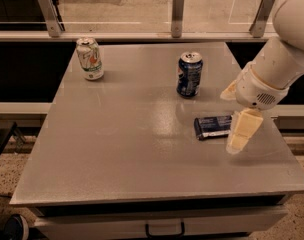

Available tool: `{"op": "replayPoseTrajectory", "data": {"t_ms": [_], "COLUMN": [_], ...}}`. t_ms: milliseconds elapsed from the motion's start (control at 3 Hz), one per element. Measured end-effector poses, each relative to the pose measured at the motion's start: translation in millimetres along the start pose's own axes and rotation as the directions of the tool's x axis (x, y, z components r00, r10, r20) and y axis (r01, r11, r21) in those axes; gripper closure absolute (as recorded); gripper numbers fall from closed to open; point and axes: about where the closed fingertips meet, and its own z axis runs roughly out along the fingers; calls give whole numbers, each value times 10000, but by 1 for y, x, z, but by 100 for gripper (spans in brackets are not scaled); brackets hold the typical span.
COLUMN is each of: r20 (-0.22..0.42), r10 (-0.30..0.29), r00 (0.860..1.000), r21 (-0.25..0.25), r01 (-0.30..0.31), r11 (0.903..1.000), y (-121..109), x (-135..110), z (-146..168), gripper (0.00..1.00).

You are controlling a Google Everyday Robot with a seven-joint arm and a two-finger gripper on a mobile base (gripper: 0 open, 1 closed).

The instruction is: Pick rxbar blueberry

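Note:
The rxbar blueberry (213, 126) is a flat dark blue bar with white patches. It lies flat on the grey table (127, 149), right of centre. My gripper (235, 111) hangs just over the bar's right end, close above the table. Its fingers are spread open and hold nothing. The near cream finger (242, 130) points down and hides the bar's right end. The far finger (228, 91) shows behind, above the bar.
An upright blue soda can (189, 74) stands just behind the bar. A white and green can (90, 58) stands at the back left. A glass rail with metal posts (177, 14) runs behind the table. The right table edge is close to the arm.

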Motion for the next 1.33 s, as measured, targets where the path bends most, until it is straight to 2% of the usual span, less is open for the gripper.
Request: {"op": "replayPoseTrajectory", "data": {"t_ms": [1000, 1333], "r20": [-175, -207], "r10": [-275, -287], "r00": [9995, 9994], "r21": [-164, -103], "r01": [272, 285], "r11": [9995, 9995], "y": [0, 0], "x": [-4, -5], "z": [17, 16], "gripper": [84, 100]}}
